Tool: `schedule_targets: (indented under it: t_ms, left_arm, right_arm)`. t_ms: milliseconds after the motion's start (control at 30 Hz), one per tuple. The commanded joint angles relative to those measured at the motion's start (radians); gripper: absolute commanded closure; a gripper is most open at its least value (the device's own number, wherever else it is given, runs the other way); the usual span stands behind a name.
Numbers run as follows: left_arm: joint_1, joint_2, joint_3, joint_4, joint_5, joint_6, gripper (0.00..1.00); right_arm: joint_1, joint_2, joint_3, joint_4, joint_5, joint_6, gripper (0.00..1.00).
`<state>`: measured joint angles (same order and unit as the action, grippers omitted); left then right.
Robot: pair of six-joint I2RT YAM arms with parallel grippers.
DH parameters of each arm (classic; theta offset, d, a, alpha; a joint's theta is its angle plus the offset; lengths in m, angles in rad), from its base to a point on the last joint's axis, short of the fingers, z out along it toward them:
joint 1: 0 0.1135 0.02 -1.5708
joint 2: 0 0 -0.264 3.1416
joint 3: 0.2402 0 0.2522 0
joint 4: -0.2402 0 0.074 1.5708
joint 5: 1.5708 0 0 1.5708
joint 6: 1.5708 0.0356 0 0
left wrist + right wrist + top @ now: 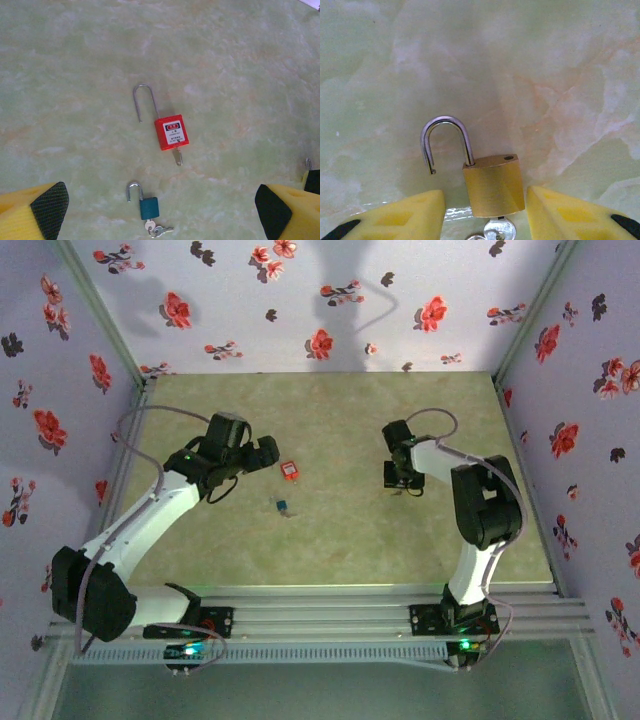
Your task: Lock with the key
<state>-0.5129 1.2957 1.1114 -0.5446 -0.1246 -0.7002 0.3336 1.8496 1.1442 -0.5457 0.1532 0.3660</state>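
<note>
A brass padlock (494,185) lies flat on the table, its steel shackle (445,142) swung open and a key (499,231) in its base. My right gripper (485,192) is low over it and open. Its yellow fingers (415,215) stand on either side of the lock body with a gap on each side, narrower on the right. From above, the right gripper (403,478) covers that lock. My left gripper (161,195) hangs open above a teal padlock (148,207) with keys (157,229) and a red padlock (171,132), long shackle open, key (178,157) inserted.
The green marbled table (330,560) is boxed in by flowered cloth walls (300,310) at the back and both sides. From above, the red padlock (289,469) and the teal padlock (281,505) lie just right of the left gripper (245,455).
</note>
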Motion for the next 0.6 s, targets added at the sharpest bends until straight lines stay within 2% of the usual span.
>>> schedule_targets:
  t_ms: [0, 333, 567]
  left_arm:
    - [-0.009, 0.015, 0.042, -0.026, -0.026, 0.0, 0.0]
    - [-0.008, 0.015, 0.048, -0.041, -0.033, 0.002, 0.0]
    - [-0.009, 0.019, 0.059, -0.055, -0.041, 0.008, 0.0]
  right_arm:
    - [-0.002, 0.047, 0.024, -0.005, 0.064, -0.011, 0.55]
    - [-0.002, 0.061, 0.035, -0.021, 0.072, -0.011, 0.63]
    - [-0.007, 0.07, 0.047, -0.032, 0.078, -0.004, 0.6]
